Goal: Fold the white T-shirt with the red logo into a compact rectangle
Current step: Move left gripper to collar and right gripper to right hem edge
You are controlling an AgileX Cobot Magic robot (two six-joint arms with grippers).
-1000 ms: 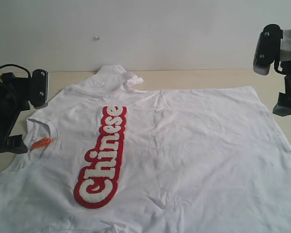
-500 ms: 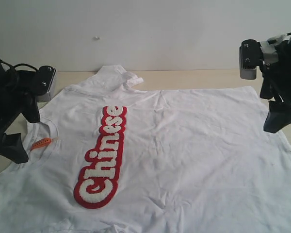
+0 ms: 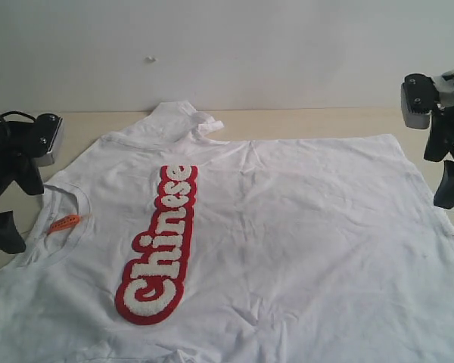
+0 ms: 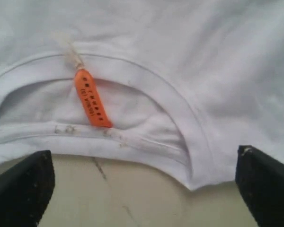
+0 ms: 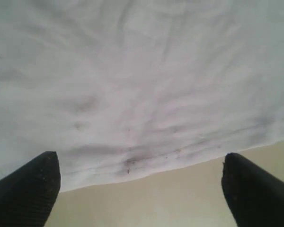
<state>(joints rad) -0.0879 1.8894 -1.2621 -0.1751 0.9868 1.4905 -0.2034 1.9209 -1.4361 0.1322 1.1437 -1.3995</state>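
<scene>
Now the left pincer (image 4: pixel 142 189) and right pincer (image 5: pixel 139 189), spread and empty, have retreated outward; the white T-shirt (image 3: pixel 287 249) lies unfolded.

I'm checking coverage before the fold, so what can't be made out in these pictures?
- Exterior view: the white cotton T-shirt is cut off by the bottom and right edges.
- Left wrist view: lettering on the orange neck tag is too small to read.
- Right wrist view: only tips of the black fingers show.

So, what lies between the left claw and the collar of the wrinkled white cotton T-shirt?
Only bare beige tabletop; the left wrist view shows it.
</scene>
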